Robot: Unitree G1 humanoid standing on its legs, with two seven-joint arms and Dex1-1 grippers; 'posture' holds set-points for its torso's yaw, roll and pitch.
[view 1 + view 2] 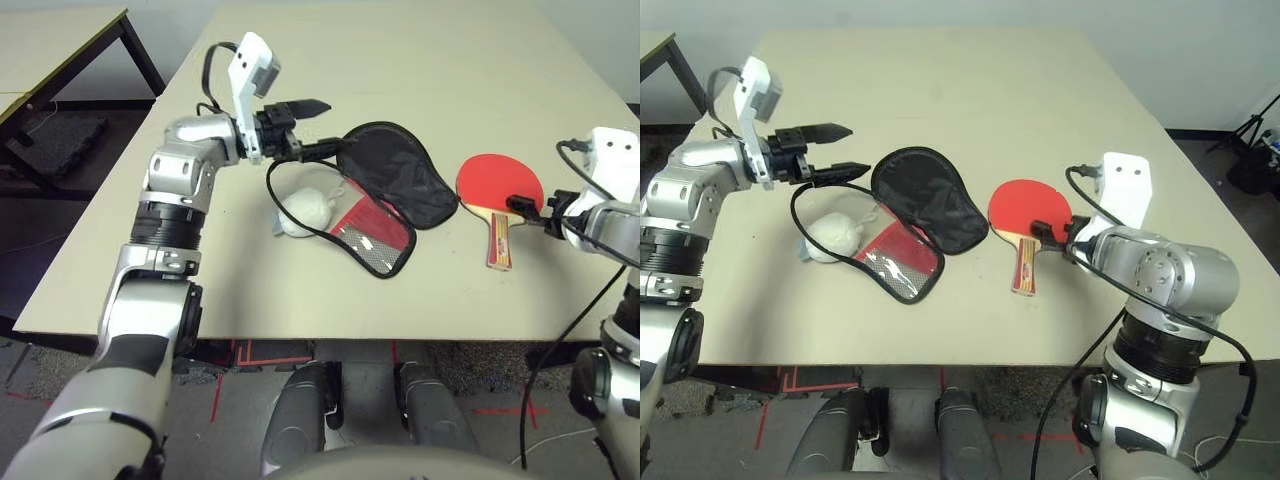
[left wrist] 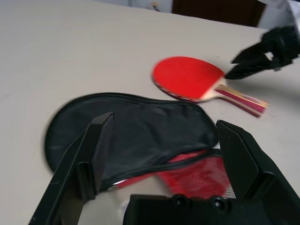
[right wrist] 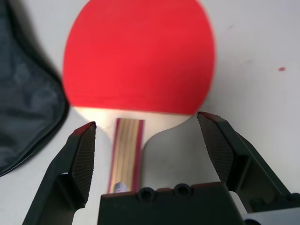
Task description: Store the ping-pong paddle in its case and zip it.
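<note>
Beige worktop [image 1: 970, 90], robot behind its near edge.

The case [image 1: 915, 215] lies near the middle of the worktop, unzipped and folded open: black lining flap [image 1: 930, 200] turned up and lying toward the far side, red half with mesh pocket [image 1: 902, 262] toward the robot. A black cord or piping loop [image 1: 800, 205] curls off its left end. A small white round pouch [image 1: 835, 235] sits against the case's left side, touching the red half.

The ping-pong paddle [image 1: 1025, 215] lies flat just to the right of the case, red face up, blade away from the robot and handle [image 1: 1025, 268] pointing toward the near edge. Blade close to the black flap; whether they touch cannot be told.

Left claw [image 1: 845, 150]: released, both fingers spread wide, nothing between them. It hangs above the worktop at the case's left end, pointing roughly level across toward the right. In the left wrist view the black flap lies beyond its fingers [image 2: 89, 154].

Right claw [image 3: 147, 136]: released, fingers wide apart, empty. It sits by the paddle's handle on the right side; in the right wrist view the handle lies between the spread fingers [image 3: 82, 157], not touching either.
</note>
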